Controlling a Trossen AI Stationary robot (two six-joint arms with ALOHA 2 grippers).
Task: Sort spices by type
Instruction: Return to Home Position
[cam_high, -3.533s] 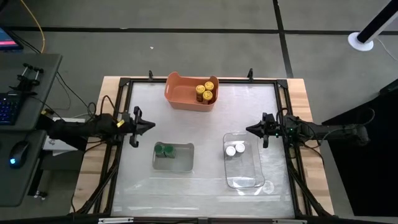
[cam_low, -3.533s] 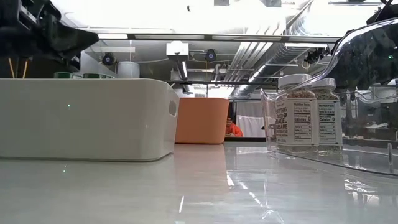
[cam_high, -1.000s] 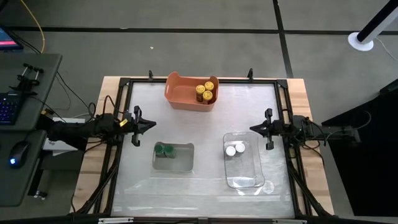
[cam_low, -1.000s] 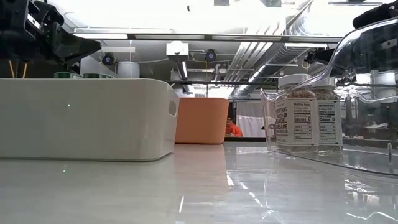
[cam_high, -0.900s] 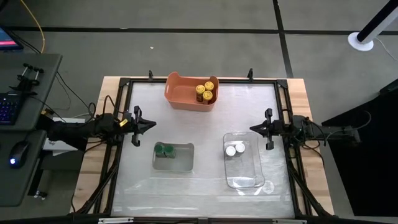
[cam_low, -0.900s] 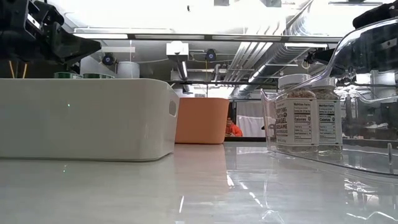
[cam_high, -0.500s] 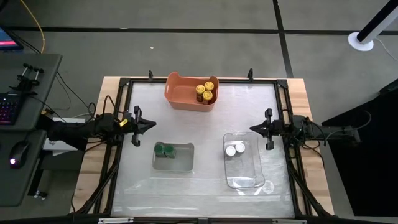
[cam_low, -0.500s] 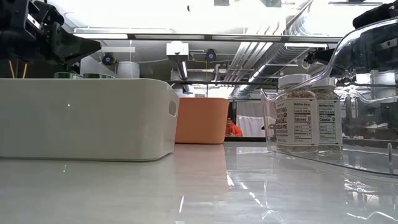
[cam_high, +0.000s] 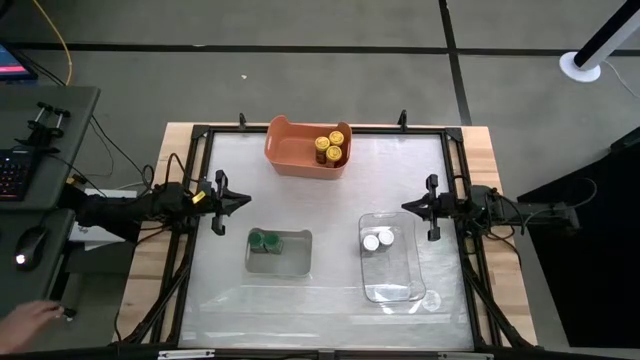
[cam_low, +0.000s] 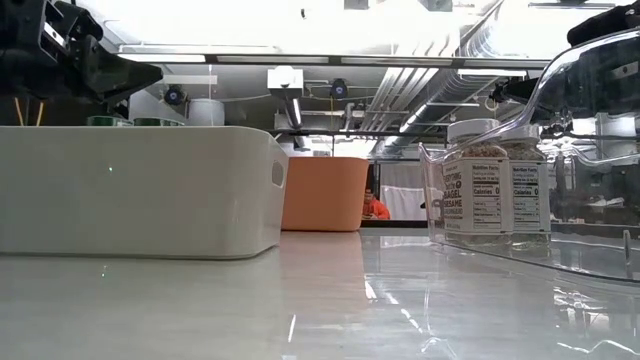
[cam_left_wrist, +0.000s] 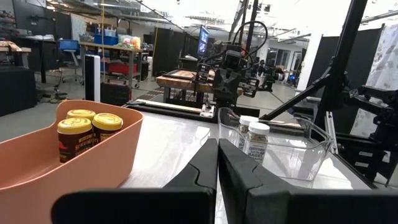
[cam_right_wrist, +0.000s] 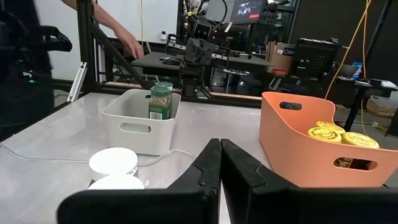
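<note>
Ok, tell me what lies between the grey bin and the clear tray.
Nothing: the high view shows bare table between the grey bin and the clear tray. The orange bin stands farther back.

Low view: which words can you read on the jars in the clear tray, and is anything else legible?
"Nutrition Facts": left-hand jar and right-hand jar, tops of labels.
"BAGEL" and "SESAME": left-hand jar only.
"Calories": both jars.
Finer print on both labels: too small to read.
Grey bin, orange bin: no text shows.
</note>
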